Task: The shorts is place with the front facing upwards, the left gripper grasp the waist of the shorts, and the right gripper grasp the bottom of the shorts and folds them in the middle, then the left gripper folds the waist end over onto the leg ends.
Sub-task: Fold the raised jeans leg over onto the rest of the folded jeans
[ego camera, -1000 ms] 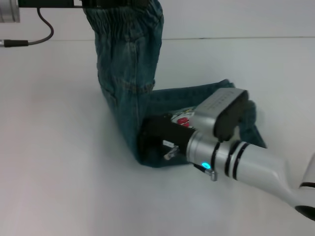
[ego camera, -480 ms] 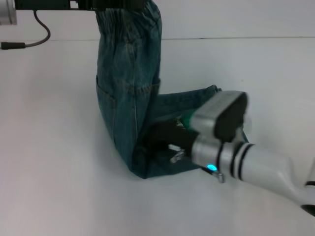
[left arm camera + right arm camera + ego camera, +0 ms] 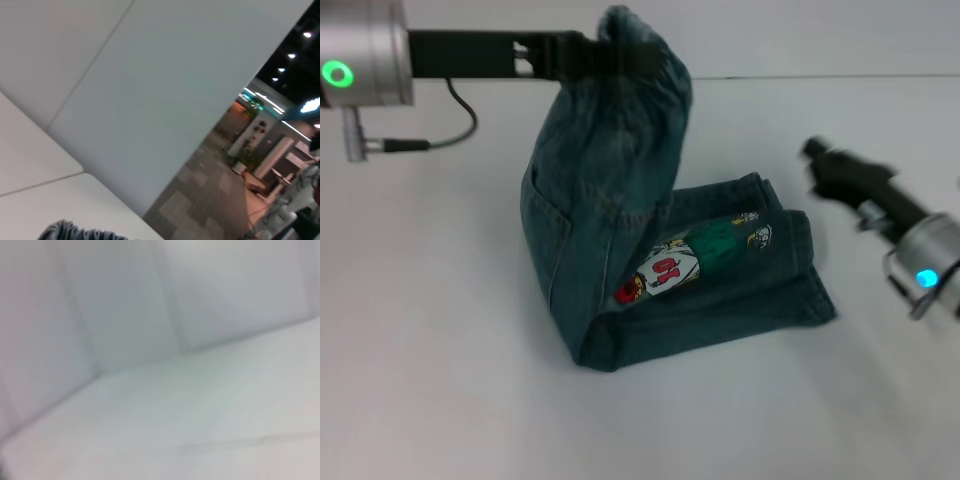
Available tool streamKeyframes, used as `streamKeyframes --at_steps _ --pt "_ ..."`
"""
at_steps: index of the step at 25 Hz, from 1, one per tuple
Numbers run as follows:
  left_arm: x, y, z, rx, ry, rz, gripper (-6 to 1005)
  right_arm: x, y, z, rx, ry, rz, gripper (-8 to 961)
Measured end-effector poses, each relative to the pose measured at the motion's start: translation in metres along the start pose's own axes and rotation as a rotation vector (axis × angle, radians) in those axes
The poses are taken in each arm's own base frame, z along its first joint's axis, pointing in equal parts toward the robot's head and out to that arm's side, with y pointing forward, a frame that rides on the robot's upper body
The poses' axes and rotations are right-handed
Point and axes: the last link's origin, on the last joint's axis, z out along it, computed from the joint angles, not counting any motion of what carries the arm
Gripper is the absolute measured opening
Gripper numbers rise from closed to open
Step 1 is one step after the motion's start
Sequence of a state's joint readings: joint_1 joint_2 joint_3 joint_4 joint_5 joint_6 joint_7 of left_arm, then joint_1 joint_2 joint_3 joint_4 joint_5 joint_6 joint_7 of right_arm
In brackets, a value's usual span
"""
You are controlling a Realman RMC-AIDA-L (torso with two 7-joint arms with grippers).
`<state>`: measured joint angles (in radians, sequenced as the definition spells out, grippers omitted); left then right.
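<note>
The denim shorts [image 3: 590, 240] are folded lengthwise, and their lower half lies flat on the white table [image 3: 430, 330]. The cartoon patch [image 3: 695, 262] faces up. The leg ends [image 3: 812, 270] point to the right. My left gripper [image 3: 592, 55] is shut on the ruffled waist [image 3: 640, 60] and holds it up over the lying half. A bit of that waist [image 3: 75, 232] shows in the left wrist view. My right gripper [image 3: 820, 160] hovers to the right of the shorts, apart from the cloth, with nothing in it.
A thin black cable [image 3: 450, 130] hangs from the left arm at the back left. The table's back edge [image 3: 840, 76] meets a pale wall. The right wrist view holds only the white tabletop [image 3: 200, 410] and the wall.
My right gripper has come off the lower shorts and pulled back to the right, uncovering the patch. The left gripper has carried the waist only slightly to the right.
</note>
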<state>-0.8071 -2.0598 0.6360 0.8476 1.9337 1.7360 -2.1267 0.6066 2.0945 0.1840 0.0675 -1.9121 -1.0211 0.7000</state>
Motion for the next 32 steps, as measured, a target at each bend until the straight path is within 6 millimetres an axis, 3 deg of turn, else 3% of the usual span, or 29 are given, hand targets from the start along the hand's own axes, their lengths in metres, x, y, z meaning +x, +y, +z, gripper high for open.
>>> streamKeyframes --at_steps 7,21,25,30,32 --pt "-0.019 -0.002 0.043 0.008 -0.084 0.009 42 -0.039 -0.024 -0.019 0.030 -0.250 0.154 32" --pt "-0.061 -0.008 0.128 0.093 -0.284 0.023 71 -0.046 -0.037 -0.028 0.082 -0.326 0.259 58" --pt "-0.066 -0.010 0.142 0.119 -0.307 0.031 112 -0.045 -0.037 -0.029 0.082 -0.322 0.260 69" --pt "-0.062 -0.010 0.144 0.118 -0.268 0.039 163 -0.043 -0.036 -0.029 0.082 -0.312 0.260 83" --pt "-0.061 -0.009 0.144 0.108 -0.245 0.041 246 -0.043 -0.036 -0.029 0.082 -0.310 0.260 89"
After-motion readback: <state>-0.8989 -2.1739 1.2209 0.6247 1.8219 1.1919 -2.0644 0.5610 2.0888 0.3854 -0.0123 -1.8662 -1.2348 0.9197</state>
